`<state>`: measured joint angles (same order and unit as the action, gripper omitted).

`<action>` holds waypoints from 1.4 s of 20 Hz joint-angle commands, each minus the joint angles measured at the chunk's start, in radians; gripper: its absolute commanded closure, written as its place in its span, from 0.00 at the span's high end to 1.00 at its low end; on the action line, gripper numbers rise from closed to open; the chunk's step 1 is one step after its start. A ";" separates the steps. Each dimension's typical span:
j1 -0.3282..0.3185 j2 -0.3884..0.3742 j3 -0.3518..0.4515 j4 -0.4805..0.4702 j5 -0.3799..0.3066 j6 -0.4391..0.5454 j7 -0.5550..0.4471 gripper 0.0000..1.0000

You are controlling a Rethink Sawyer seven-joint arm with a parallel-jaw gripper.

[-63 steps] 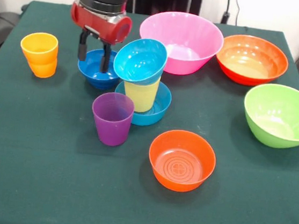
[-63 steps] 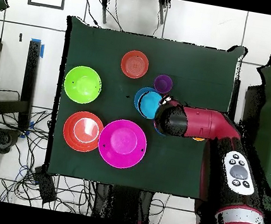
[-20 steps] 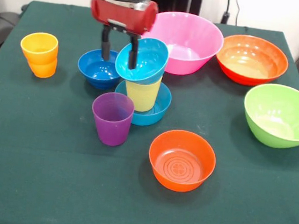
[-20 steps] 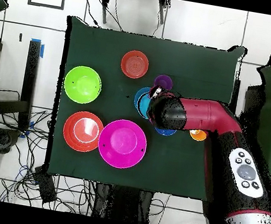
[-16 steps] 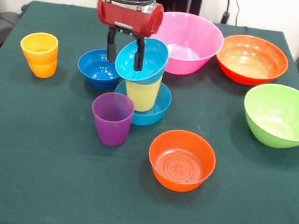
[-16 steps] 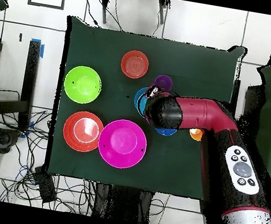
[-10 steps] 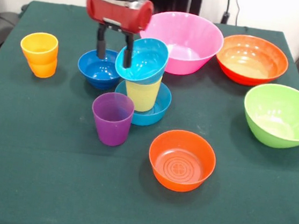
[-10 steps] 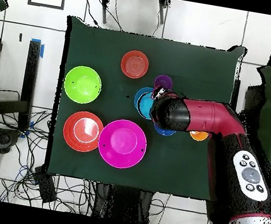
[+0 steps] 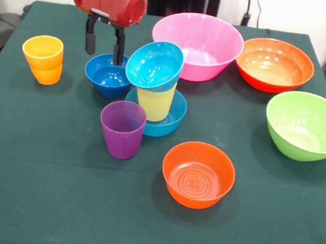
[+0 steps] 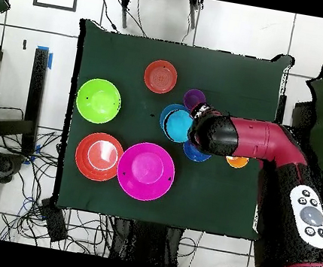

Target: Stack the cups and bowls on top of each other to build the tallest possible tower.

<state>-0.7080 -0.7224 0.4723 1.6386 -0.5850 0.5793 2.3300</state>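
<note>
Front view, cyan bowl (image 9: pixel 154 65) tilted atop yellow cup (image 9: pixel 154 102)

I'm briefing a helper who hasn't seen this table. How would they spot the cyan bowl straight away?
Start at the big pink plastic bowl at the table's far side and look just in front of it, toward its left. There a pale yellow plastic cup stands in a mid-blue small bowl. The cyan small plastic bowl sits tilted on that cup, the only bowl off the cloth.

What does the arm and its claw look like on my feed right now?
The red and black arm ends in a glossy red cylindrical wrist housing under a black collar. Its claw has two slim black fingers. A grey button pad sits on the arm.
</note>
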 commanded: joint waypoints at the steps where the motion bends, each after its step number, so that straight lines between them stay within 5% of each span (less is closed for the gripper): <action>1: 0.067 0.038 -0.020 -0.050 -0.046 0.079 -0.096 1.00; 28: 0.118 0.133 -0.102 -0.099 -0.076 -0.038 -0.019 1.00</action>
<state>-0.6356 -0.6421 0.4085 1.5808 -0.5945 0.5761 2.3300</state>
